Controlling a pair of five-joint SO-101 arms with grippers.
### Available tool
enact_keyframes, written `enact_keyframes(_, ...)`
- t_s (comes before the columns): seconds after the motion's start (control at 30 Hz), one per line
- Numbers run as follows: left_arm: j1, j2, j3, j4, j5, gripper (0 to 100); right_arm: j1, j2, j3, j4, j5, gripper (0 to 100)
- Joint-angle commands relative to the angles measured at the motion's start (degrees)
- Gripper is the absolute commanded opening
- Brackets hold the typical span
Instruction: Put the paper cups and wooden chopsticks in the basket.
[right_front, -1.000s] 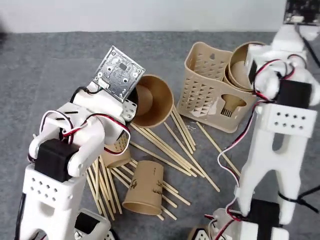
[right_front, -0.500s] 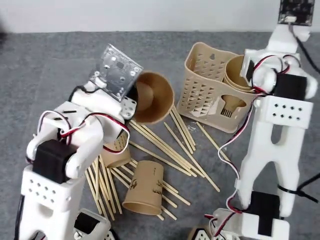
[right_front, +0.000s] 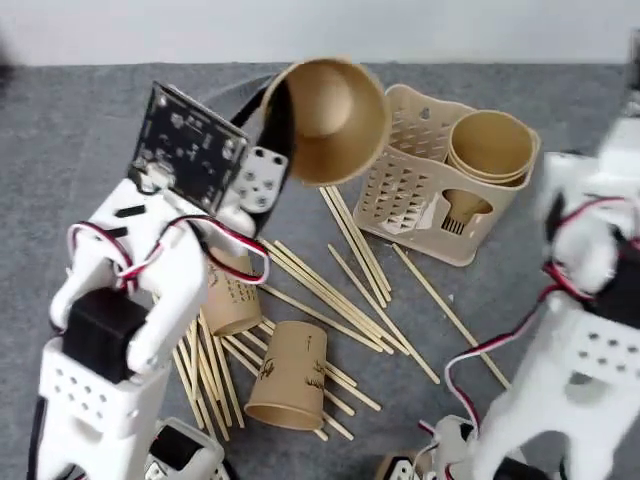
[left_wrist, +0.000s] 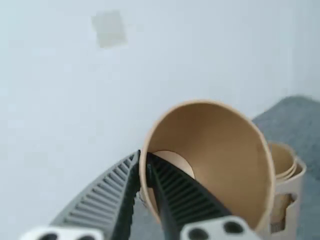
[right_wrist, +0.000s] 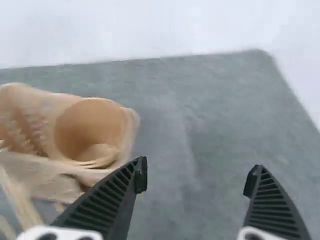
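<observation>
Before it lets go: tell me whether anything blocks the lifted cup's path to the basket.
Nothing visible does. The left gripper holds the cup raised beside the basket; stacked cups fill one end, the other looks free.

high view looks down, wrist views share basket (right_front: 400, 190)

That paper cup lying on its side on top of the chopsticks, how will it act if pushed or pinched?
The sideways cup is round and tapered, so a push would probably roll it in a curve. It rests on loose chopsticks, which may shift under it. Its paper wall likely dents under a hard pinch.
</observation>
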Motion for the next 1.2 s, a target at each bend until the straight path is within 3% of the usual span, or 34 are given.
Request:
enact_keyframes(0.0, 2.8, 3.6, -2.5, -6.3, 2.0, 1, 8.3, -2.1, 2.0, 0.4, 0.4, 32.1)
enact_keyframes(0.13, 2.9, 11.0, -2.9, -13.1, 8.4, 1, 14.5, -2.1, 7.6, 0.4, 0.4, 32.1)
enact_keyframes(0.27, 4.7, 17.1, -3.6, -17.5, 9.1, 1, 18.2, -2.1, 12.7, 0.4, 0.4, 32.1)
enact_keyframes(0.63, 13.7, 29.5, -15.3, -17.6, 9.1, 1, 20.1, -2.1, 23.4, -0.1, 0.4, 32.1)
enact_keyframes(0.97, 14.2, 39.8, -17.1, -17.3, 9.3, 5, 20.2, -2.1, 27.1, -0.1, 0.9, 32.1)
enact_keyframes(1.17, 14.2, 41.4, -17.0, -16.3, 17.5, 11, 20.2, -2.1, 27.6, -0.1, 1.0, 32.1)
